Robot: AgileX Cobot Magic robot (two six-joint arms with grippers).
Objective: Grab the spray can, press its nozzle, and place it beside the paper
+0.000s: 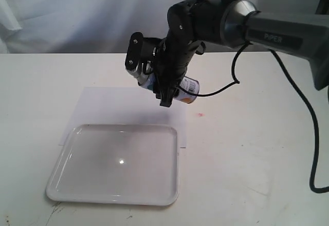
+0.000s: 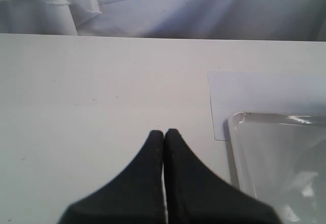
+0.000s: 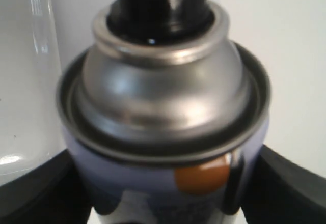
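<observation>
Silver dome and black nozzle [image 3: 160, 5] fill my right wrist feed; the right gripper [image 1: 163, 85] is clamped around the spray can [image 1: 187, 88], which hangs tilted in the air above the far edge of the paper [image 1: 103, 100]; the left gripper [image 2: 164, 135] is pressed closed and empty, off to the side of the paper. I judge the pick-up done and the press in hand; next the nozzle needs pushing, then the can goes upright beside the paper.
</observation>
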